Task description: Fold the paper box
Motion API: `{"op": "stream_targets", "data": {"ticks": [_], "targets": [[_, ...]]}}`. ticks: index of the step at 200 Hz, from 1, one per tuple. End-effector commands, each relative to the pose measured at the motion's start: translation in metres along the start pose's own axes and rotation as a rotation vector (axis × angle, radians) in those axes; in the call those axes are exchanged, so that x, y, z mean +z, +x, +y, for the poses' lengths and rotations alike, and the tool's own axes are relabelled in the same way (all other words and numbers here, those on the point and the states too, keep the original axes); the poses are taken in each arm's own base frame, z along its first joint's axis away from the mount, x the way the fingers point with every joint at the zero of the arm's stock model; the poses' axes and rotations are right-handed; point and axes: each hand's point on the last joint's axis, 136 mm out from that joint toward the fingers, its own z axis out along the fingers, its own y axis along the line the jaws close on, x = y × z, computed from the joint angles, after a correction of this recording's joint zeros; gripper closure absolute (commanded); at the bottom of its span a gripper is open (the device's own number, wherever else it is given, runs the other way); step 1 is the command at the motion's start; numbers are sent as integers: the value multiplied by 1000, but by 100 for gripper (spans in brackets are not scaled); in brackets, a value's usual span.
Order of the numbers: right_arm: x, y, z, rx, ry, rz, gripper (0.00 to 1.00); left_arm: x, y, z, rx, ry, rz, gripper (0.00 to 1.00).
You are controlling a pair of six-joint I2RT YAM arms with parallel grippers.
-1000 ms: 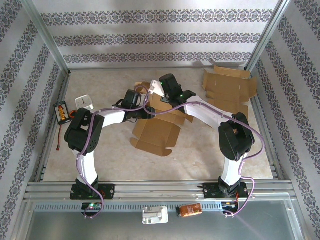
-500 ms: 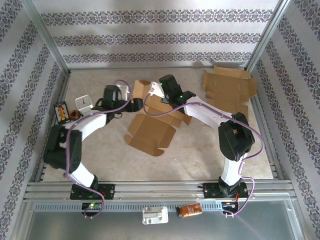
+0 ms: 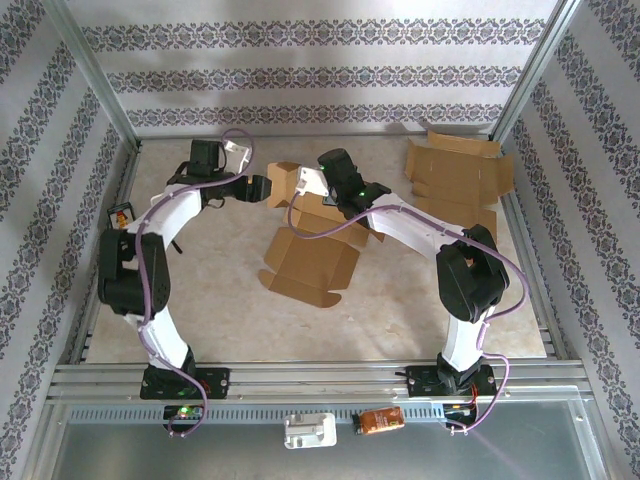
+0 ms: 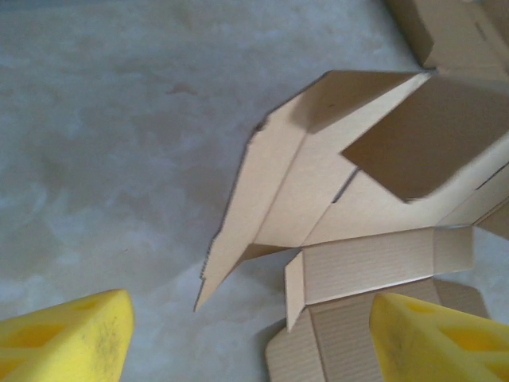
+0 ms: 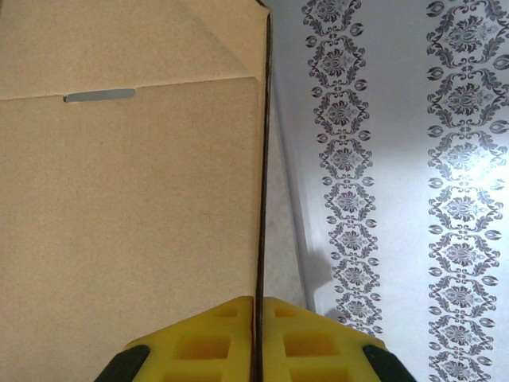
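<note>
Sitting near the middle of the desk (image 3: 200,300), a little toward its far edge, the paper box (image 3: 308,262) is showing as a half-formed brown cardboard shell. Its near part is lying open like a shallow tray with flaps spreading outward, while a tall panel is rising at its far side. In the left wrist view a pointed flap is jutting toward the bare desk and a ribbed tab is lying low beside it, neither one tucked in. The creases are looking sharp, and the board is looking thin and easily bent.

The right end effector (image 5: 258,314) is pinching the edge of the upright panel, its yellow fingers (image 5: 207,334) closing tight on the cardboard from both sides. The left end effector (image 4: 250,306) is hovering just beside the far-left flap, spread wide and gripping nothing.

Judging by this, the wall-raising step is under way: one panel is being held up while the side flap is waiting to be turned in. The next move is probably calling for the left end effector to take or press that pointed flap inward along its crease, with the right one steadying the panel so the shell is not sliding or buckling.

A flat cardboard blank (image 3: 455,175) is lying well apart, by the far right corner.
</note>
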Motion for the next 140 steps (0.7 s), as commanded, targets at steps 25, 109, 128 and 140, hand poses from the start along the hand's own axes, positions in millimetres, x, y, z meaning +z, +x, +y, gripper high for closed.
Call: {"op": "stream_targets", "data": {"ticks": [25,109,128,140], "targets": [[-3,-6,3,-46,5,-12,91,26,5,-4,45,143,97,26],[3,-11,12,13,-11,1,91,39,-7,-32,26,163,85,93],[5,-13,16,23,-14,3,91,39,-14,-43,-27,145,68,94],[5,-12,18,26,-17,6,91,40,-14,-50,-61,142,60,94]]}}
